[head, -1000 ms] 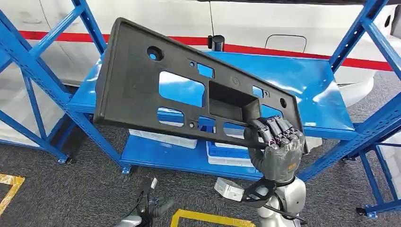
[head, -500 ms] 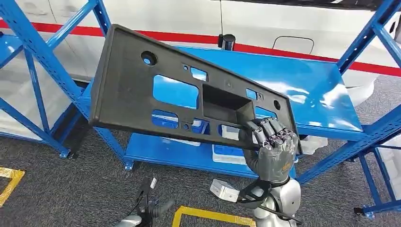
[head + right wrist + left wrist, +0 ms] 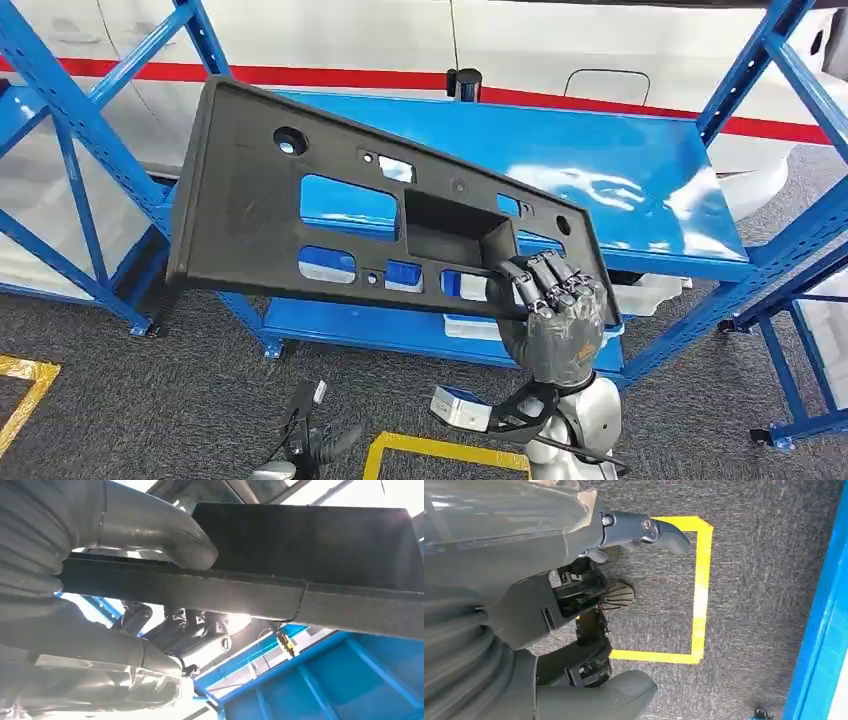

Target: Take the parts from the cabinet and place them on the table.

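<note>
Before the blue shelf rack (image 3: 640, 170), the right hand (image 3: 555, 320) grips the black panel's (image 3: 260, 225) lower edge, holding it tilted in the air. White bins (image 3: 645, 293) sit on the lower shelf. Over yellow floor tape (image 3: 700, 595), the left hand (image 3: 589, 605) hangs with fingers apart, holding nothing.

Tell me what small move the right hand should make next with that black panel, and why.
Probably keep drawing the black panel back, away from the blue shelf. The right hand grips only its lower edge near one end, so the long free end hangs tilted in the air; moving slowly should limit swing.
</note>
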Tool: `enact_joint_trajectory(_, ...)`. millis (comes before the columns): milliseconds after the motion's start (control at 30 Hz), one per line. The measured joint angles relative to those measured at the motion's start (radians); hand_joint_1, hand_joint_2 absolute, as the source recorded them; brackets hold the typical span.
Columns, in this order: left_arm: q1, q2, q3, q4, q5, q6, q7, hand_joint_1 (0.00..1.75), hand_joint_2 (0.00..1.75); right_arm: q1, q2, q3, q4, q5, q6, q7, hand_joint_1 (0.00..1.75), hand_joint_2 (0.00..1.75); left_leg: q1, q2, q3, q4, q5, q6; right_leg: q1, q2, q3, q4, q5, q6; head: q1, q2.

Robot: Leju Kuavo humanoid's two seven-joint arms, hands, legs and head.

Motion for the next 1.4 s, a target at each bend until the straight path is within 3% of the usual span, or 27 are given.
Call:
enact_joint_trajectory(33,-0.001,0.001,0.003,0.000,-0.002,-0.001,0.000,0.00,1.75,0.000,-0.001,0.003,0.000,-0.002,0.000,0.002,1.75,1.75,0.002,0.000,0.050,-0.087,0.035,0.000,-0.001,0.000,0.000,0.003,0.000,0.001,0.000,0.000)
enact_joint_trajectory(67,-0.002,0.001,0.006,0.000,-0.003,-0.001,0.000,0.00,1.75,0.000,-0.002,0.006,0.000,-0.003,0.000,0.002,1.75,1.75,0.002,-0.002,0.074,-0.129,0.020,-0.001,0.002,0.000,-0.003,0.003,0.001,0.004,0.000,0.000)
enact_joint_trajectory(100,-0.002,0.001,0.007,0.000,-0.004,-0.004,0.000,0.00,1.75,-0.002,-0.002,0.008,0.000,-0.002,0.000,0.003,1.75,1.75,-0.004,-0.003,0.071,-0.143,0.025,0.006,0.013,0.000,-0.010,0.010,0.001,0.011,-0.001,0.000)
enact_joint_trajectory(200,0.004,0.005,0.015,0.000,-0.011,-0.011,0.000,0.00,1.75,0.003,-0.005,0.015,0.000,0.005,0.000,0.010,1.75,1.75,-0.014,-0.003,0.060,-0.138,0.034,0.025,0.009,0.000,-0.017,-0.001,0.015,0.033,-0.001,0.000)
enact_joint_trajectory(233,0.004,0.005,0.021,0.000,-0.012,-0.015,0.000,0.00,1.75,0.002,-0.007,0.017,0.000,0.004,0.000,0.012,1.75,1.75,-0.006,-0.001,0.061,-0.152,0.045,0.042,0.014,-0.001,-0.025,0.005,0.008,0.038,0.000,0.000)
enact_joint_trajectory(300,0.003,0.005,0.024,0.000,-0.013,-0.018,0.000,0.00,1.75,0.002,-0.011,0.019,0.001,-0.001,0.000,0.012,1.75,1.75,-0.010,0.000,0.054,-0.154,0.054,0.056,0.008,0.000,-0.061,0.085,-0.049,0.028,0.005,0.000)
enact_joint_trajectory(367,0.007,0.006,0.028,0.000,-0.013,-0.019,0.000,0.00,1.75,0.004,-0.017,0.019,0.005,-0.006,0.000,0.012,1.75,1.75,-0.013,0.002,0.040,-0.153,0.061,0.064,0.008,0.000,-0.136,0.259,-0.126,0.021,0.006,0.000)
enact_joint_trajectory(400,0.010,0.008,0.030,0.000,-0.013,-0.019,0.000,0.00,1.75,0.005,-0.020,0.019,0.008,-0.008,0.000,0.012,1.75,1.75,-0.015,0.003,0.034,-0.153,0.065,0.065,0.008,0.000,-0.159,0.320,-0.145,0.024,0.006,0.000)
enact_joint_trajectory(433,0.013,0.008,0.032,0.000,-0.013,-0.019,0.000,0.00,1.75,0.005,-0.022,0.020,0.011,-0.008,0.000,0.012,1.75,1.75,-0.016,0.003,0.029,-0.153,0.069,0.065,0.008,0.000,-0.155,0.325,-0.142,0.030,0.006,0.000)
enact_joint_trajectory(467,0.016,0.009,0.035,0.000,-0.013,-0.020,0.000,0.00,1.75,0.005,-0.025,0.020,0.012,-0.008,0.000,0.012,1.75,1.75,-0.018,0.002,0.026,-0.152,0.073,0.064,0.008,0.000,-0.124,0.280,-0.126,0.038,0.006,0.000)
enact_joint_trajectory(533,0.019,0.009,0.042,0.000,-0.013,-0.020,-0.001,0.00,1.75,0.004,-0.027,0.021,0.013,-0.004,0.000,0.012,1.75,1.75,-0.019,0.000,0.024,-0.151,0.078,0.059,0.009,0.000,-0.015,0.101,-0.068,0.049,0.006,0.000)
enact_joint_trajectory(567,0.019,0.009,0.045,-0.001,-0.013,-0.021,-0.001,0.00,1.75,0.002,-0.027,0.021,0.013,-0.003,0.000,0.012,1.75,1.75,-0.019,0.000,0.022,-0.149,0.080,0.055,0.008,0.000,0.038,0.007,-0.050,0.046,0.006,0.000)
enact_joint_trajectory(633,0.019,0.010,0.049,-0.002,-0.014,-0.022,-0.002,0.00,1.75,-0.001,-0.027,0.023,0.014,-0.006,0.000,0.010,1.75,1.75,-0.026,0.000,0.015,-0.146,0.086,0.045,0.020,0.003,0.037,-0.005,-0.044,0.033,0.006,0.000)
enact_joint_trajectory(733,0.022,0.010,0.053,-0.002,-0.017,-0.022,-0.002,0.00,1.75,-0.002,-0.030,0.027,0.016,-0.010,0.000,0.009,1.75,1.75,-0.022,-0.001,0.010,-0.149,0.099,0.027,0.017,0.004,0.030,-0.005,-0.030,0.015,0.005,0.000)
enact_joint_trajectory(767,0.022,0.013,0.055,-0.002,-0.019,-0.022,-0.002,0.00,1.75,-0.006,-0.030,0.029,0.019,-0.013,0.000,0.007,1.75,1.75,-0.016,-0.003,0.001,-0.136,0.080,0.021,0.004,0.002,0.029,-0.007,-0.022,0.008,0.005,0.000)
enact_joint_trajectory(800,0.022,0.014,0.056,-0.002,-0.021,-0.022,-0.002,0.00,1.75,-0.008,-0.030,0.031,0.021,-0.016,0.000,0.004,1.75,1.75,-0.015,-0.001,-0.013,-0.099,0.040,0.013,0.004,0.002,0.024,-0.007,-0.017,0.000,0.000,0.000)
enact_joint_trajectory(867,0.024,0.016,0.060,-0.002,-0.021,-0.022,-0.002,0.00,1.75,-0.010,-0.031,0.036,0.026,-0.024,0.000,0.000,1.75,1.75,-0.011,-0.001,-0.069,0.053,-0.054,0.001,0.006,-0.001,0.013,-0.006,-0.010,-0.010,-0.004,0.000)
enact_joint_trajectory(900,0.027,0.017,0.063,-0.002,-0.021,-0.023,-0.003,0.00,1.75,-0.010,-0.031,0.037,0.029,-0.028,0.000,-0.003,1.75,1.75,-0.010,-0.001,-0.098,0.133,-0.088,-0.004,0.006,-0.002,0.006,-0.005,-0.006,-0.010,-0.008,0.000)
enact_joint_trajectory(933,0.030,0.018,0.066,-0.002,-0.022,-0.024,-0.003,0.00,1.75,-0.010,-0.032,0.037,0.032,-0.029,0.000,-0.003,1.75,1.75,-0.009,-0.001,-0.107,0.167,-0.095,-0.006,0.006,-0.002,0.001,-0.005,-0.001,-0.010,-0.007,0.000)
enact_joint_trajectory(1000,0.036,0.020,0.069,-0.002,-0.022,-0.024,-0.005,0.00,1.75,-0.010,-0.034,0.037,0.039,-0.031,0.000,-0.003,1.75,1.75,-0.006,-0.001,-0.053,0.096,-0.052,-0.005,0.006,-0.001,-0.007,-0.005,0.005,-0.006,-0.008,0.000)
enact_joint_trajectory(1067,0.035,0.021,0.072,-0.004,-0.025,-0.024,-0.006,0.00,1.75,-0.013,-0.035,0.038,0.043,-0.033,0.000,-0.005,1.75,1.75,-0.004,-0.001,0.059,-0.081,0.016,0.001,0.006,0.000,-0.008,-0.004,0.009,0.000,-0.008,0.000)
enact_joint_trajectory(1100,0.034,0.022,0.074,-0.008,-0.030,-0.026,-0.006,0.00,1.75,-0.016,-0.035,0.039,0.045,-0.033,0.000,-0.006,1.75,1.75,-0.005,-0.003,0.088,-0.137,0.012,0.006,0.011,0.000,-0.011,-0.002,0.011,0.004,-0.008,0.000)
enact_joint_trajectory(1133,0.034,0.021,0.077,-0.010,-0.035,-0.029,-0.007,0.00,1.75,-0.021,-0.035,0.039,0.046,-0.034,0.000,-0.006,1.75,1.75,-0.010,-0.004,0.092,-0.152,0.013,0.010,0.020,-0.001,-0.018,0.002,0.014,0.008,-0.006,0.000)
enact_joint_trajectory(1233,0.037,0.022,0.082,-0.010,-0.056,-0.031,-0.005,0.00,1.75,-0.023,-0.035,0.038,0.050,-0.029,0.000,-0.006,1.75,1.75,-0.017,-0.004,0.078,-0.149,0.026,0.031,0.016,-0.001,-0.027,-0.004,0.029,0.032,-0.006,0.000)
enact_joint_trajectory(1267,0.036,0.020,0.085,-0.010,-0.063,-0.033,-0.005,0.00,1.75,-0.024,-0.035,0.037,0.050,-0.027,0.000,-0.006,1.75,1.75,-0.007,0.001,0.077,-0.160,0.038,0.047,0.020,-0.001,-0.039,0.007,0.019,0.034,-0.006,0.000)
enact_joint_trajectory(1300,0.035,0.020,0.089,-0.011,-0.069,-0.035,-0.003,0.00,1.75,-0.024,-0.035,0.037,0.050,-0.026,0.000,-0.006,1.75,1.75,-0.011,0.002,0.071,-0.161,0.044,0.054,0.016,0.000,-0.055,0.039,-0.010,0.030,-0.006,0.000)
enact_joint_trajectory(1400,0.036,0.019,0.099,-0.013,-0.085,-0.037,0.001,0.00,1.75,-0.023,-0.035,0.035,0.051,-0.019,0.000,-0.005,1.75,1.75,-0.015,0.006,0.048,-0.160,0.060,0.067,0.012,0.001,-0.145,0.269,-0.122,0.018,0.004,0.000)
